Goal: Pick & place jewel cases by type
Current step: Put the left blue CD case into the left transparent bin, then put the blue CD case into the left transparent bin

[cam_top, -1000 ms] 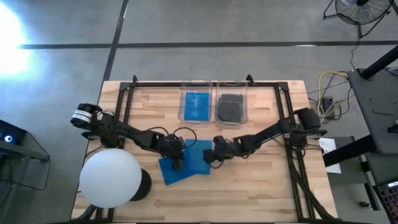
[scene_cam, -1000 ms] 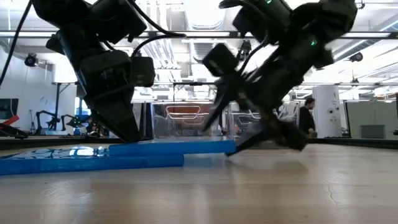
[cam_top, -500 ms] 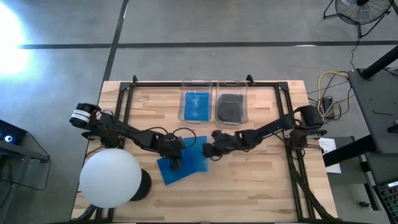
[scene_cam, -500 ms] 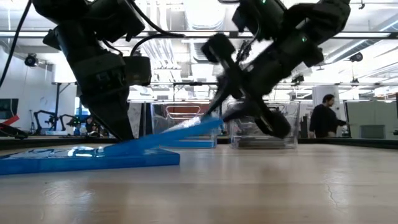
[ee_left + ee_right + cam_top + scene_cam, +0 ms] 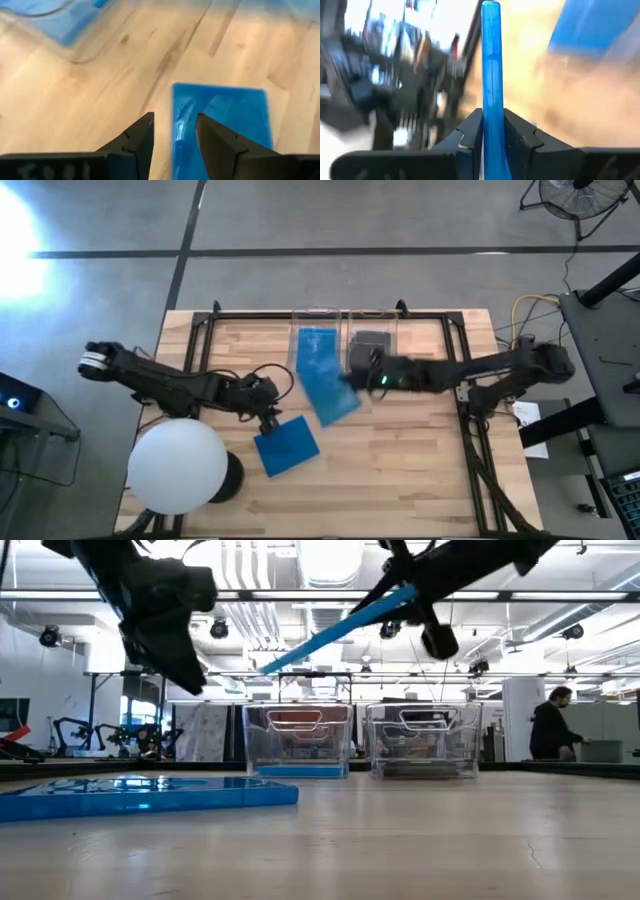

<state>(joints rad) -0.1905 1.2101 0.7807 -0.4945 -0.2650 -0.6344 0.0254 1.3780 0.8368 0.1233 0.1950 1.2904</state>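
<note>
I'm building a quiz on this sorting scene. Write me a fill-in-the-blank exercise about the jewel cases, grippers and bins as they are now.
1. The right gripper is shut on a ____ jewel case, held tilted above the table.
2. The left gripper is open and holds ____.
3. The other blue case lies flat on the table, next to the big white ____.
4. The right-hand clear bin holds a ____ case.

Missing words: blue; nothing; sphere; dark grey
</note>
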